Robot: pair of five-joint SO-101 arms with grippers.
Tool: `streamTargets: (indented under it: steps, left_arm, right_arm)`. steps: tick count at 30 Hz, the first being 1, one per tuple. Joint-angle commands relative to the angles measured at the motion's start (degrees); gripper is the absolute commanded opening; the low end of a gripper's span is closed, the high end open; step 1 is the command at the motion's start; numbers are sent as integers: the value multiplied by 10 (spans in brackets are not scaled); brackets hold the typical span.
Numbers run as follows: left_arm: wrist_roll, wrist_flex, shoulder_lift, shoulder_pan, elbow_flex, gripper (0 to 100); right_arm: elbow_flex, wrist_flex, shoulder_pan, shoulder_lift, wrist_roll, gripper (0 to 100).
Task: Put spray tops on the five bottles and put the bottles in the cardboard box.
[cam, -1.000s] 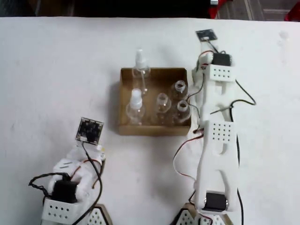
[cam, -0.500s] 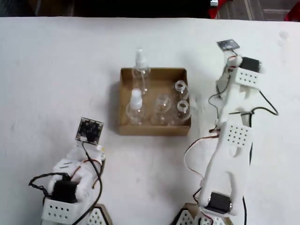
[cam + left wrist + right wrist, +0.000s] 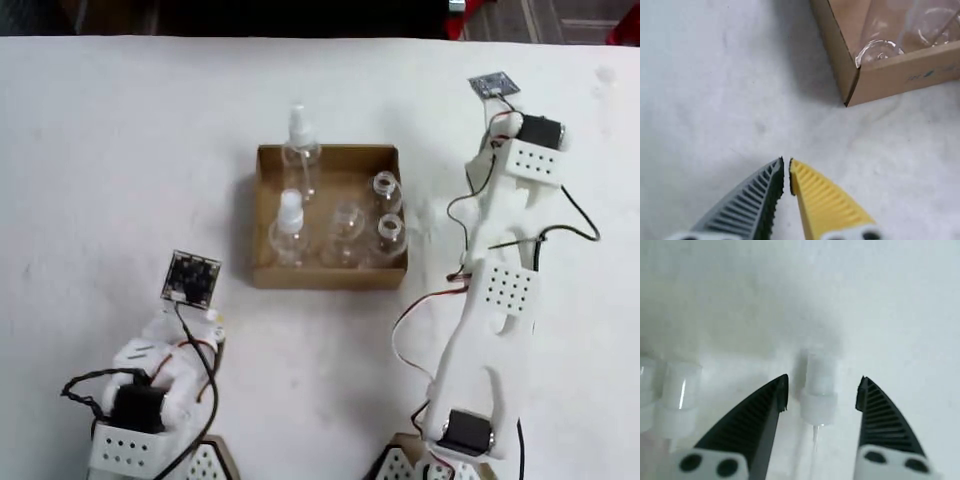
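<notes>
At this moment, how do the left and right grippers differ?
The left gripper is shut; the right gripper is open. The left gripper is over bare table by a corner of the cardboard box; the right gripper straddles a spray top lying on the table, not touching it. The left gripper's fingers are grey and yellow, the right gripper's both black. Both have ridged fingers and hold nothing.

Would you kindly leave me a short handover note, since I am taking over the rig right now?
Left hand: shut, empty, over the table near the box.
Right hand: open over a top on the table; more tops beside it.
Done: all five bottles in the box, two with tops.
Left: tops on the other three.
</notes>
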Motion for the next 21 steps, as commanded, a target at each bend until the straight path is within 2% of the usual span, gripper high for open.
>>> streamTargets:
  steps: [1,10,14,16,19,21]
  left_arm:
    - [-7,4,-4,-3,1,24]
    - [-7,4,-4,-3,1,24]
    - [-7,4,-4,-4,1,24]
    - [-7,4,-4,-4,1,24]
    - [-7,4,-4,-4,1,24]
    - [-7,4,-4,-3,1,24]
  right_arm:
    - [-16,13,-7,-42,7,193]
    - [19,-32,-4,-41,8,192]
    - [59,-43,-2,-42,58,190]
    - [56,-44,1,-44,65,152]
    - [36,-44,10,-44,67,19]
    - [30,-40,13,-43,67,30]
